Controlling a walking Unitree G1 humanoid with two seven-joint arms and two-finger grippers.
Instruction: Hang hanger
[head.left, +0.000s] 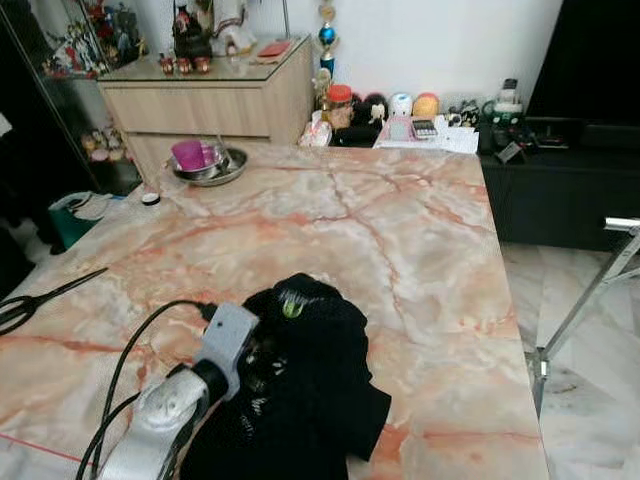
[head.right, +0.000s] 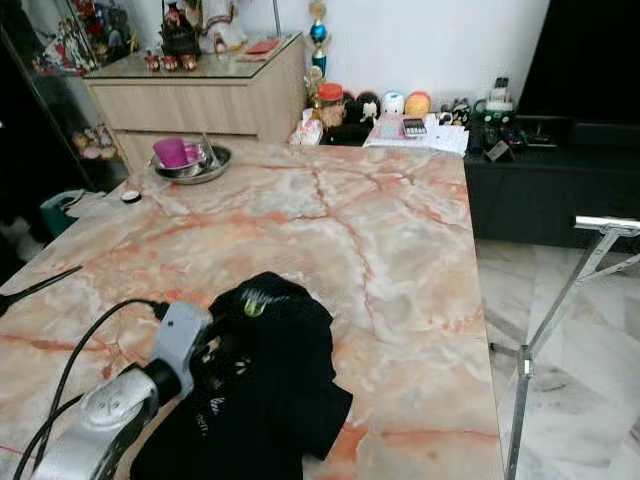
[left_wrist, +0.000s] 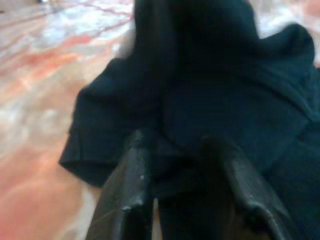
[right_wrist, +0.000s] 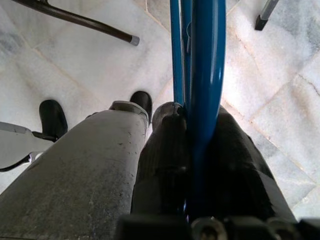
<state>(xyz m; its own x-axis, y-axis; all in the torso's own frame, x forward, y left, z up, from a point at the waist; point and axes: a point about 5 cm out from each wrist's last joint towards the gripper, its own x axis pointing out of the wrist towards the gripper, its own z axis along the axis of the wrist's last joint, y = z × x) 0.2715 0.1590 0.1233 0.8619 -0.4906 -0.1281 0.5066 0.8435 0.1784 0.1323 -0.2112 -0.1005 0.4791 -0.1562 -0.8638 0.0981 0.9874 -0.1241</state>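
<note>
On the marbled tabletop (head.left: 400, 230), the black garment (head.left: 300, 390) lies bunched near the front edge and serves as the landmark. To its left a pair of scissors (head.left: 40, 298) rests near the tabletop's left edge. Well beyond it, at the far left corner, a metal bowl (head.left: 212, 166) holds a purple cup (head.left: 188, 154). The left hand (left_wrist: 185, 165) presses into the garment's left side, its fingers (left_wrist: 131, 185) narrowly parted around a fold of cloth. The right hand (right_wrist: 192, 150) hangs over the tiled floor (right_wrist: 85, 65), clamped on the blue hanger (right_wrist: 202, 75).
</note>
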